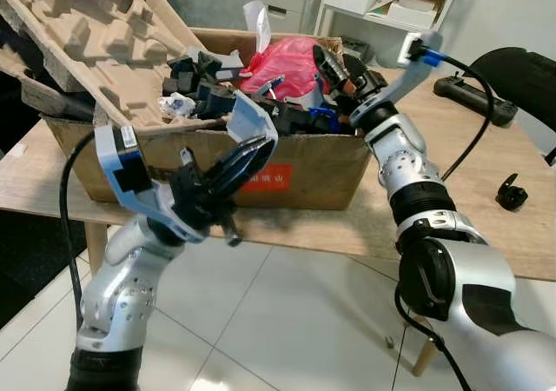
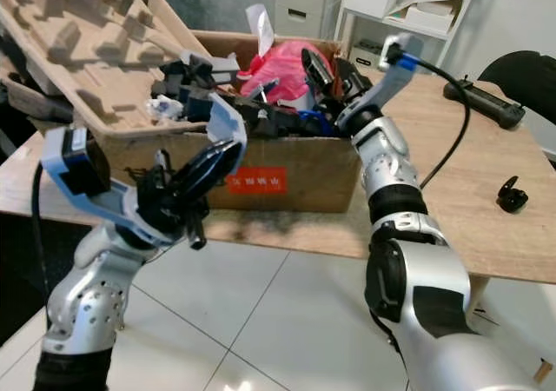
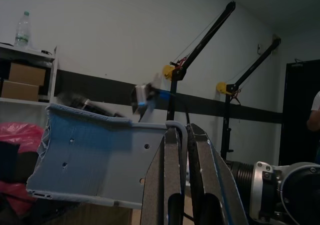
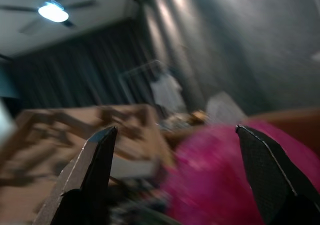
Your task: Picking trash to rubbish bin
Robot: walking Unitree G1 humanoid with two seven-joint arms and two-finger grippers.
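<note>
Left claw [image 1: 236, 159], frame centre, pinches a ribbed blue plastic panel [image 1: 253, 122] (perforated). Right claw [image 4: 175, 180] spread above crinkled pink bag [image 1: 285, 65] in cardboard box [image 1: 304, 178] on wooden desk [image 1: 486, 208].

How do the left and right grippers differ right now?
The left gripper is shut on a blue-grey plastic piece, in front of the cardboard box; the right gripper is open and holds nothing, up over the box's contents by the pink bag. Both have black fingers.

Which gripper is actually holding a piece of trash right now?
The left gripper: its fingers are clamped on the grey-blue plastic piece before the cardboard box. The right gripper is open over the box.
</note>
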